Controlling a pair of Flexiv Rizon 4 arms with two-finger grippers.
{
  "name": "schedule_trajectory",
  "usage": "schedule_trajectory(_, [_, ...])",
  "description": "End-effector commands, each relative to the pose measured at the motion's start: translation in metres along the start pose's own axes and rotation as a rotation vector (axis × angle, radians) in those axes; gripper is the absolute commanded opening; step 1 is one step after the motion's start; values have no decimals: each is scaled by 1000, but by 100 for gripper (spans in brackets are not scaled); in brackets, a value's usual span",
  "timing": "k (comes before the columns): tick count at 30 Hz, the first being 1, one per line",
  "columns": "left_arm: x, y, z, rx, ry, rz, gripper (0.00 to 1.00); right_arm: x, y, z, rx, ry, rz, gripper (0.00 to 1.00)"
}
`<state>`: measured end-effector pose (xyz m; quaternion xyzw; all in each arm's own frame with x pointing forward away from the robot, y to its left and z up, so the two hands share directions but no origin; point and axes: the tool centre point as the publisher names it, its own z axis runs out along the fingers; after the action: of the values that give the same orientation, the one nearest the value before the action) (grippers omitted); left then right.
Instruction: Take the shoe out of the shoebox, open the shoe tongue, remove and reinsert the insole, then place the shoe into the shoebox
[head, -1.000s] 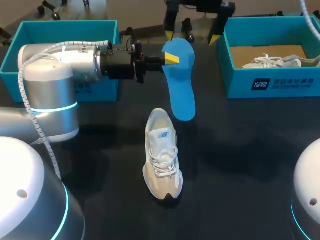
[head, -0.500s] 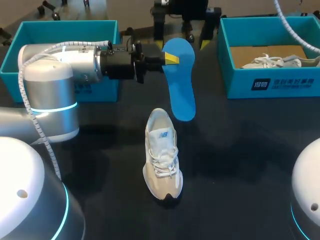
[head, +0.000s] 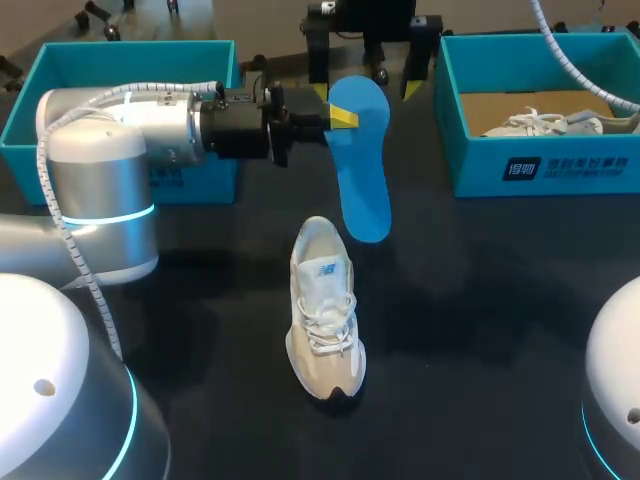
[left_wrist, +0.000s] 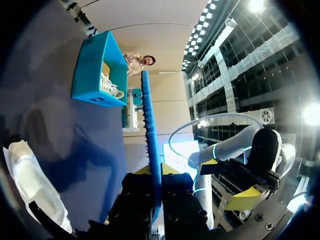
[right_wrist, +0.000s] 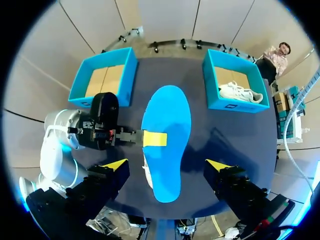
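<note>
Shoe (head: 323, 305) is out on the counter (head: 480, 300) and the insole (head: 360, 160) is out too. Left claw (head: 335, 118) pinches it in mid-air, right claw (right_wrist: 166, 165) hangs spread wide, not touching. Guessing what's left: insole back in, shoe into the shoebox (head: 130, 47).

The right gripper (head: 365, 88) has shifted sideways toward the left gripper (head: 341, 118) over the past second. Its spread fingers, earlier offset to one side, now flank the blue insole (head: 362, 170) without touching it. Most of the shift came in the first half-second, and its cable (head: 560, 45) swung along with it.
</note>
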<state>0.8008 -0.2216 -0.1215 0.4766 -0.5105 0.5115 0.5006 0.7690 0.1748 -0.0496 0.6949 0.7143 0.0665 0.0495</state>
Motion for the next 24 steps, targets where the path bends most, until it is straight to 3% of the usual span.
schedule_trajectory(1, [-1, -1, 1, -1, -1, 0, 0, 0, 0, 0, -2, 0, 2, 100])
schedule_trajectory(15, [-1, -1, 1, -1, -1, 0, 0, 0, 0, 0, -2, 0, 2, 100])
schedule_trajectory(24, [-1, -1, 1, -1, -1, 0, 0, -27, -21, -7, -63, 104, 32, 100])
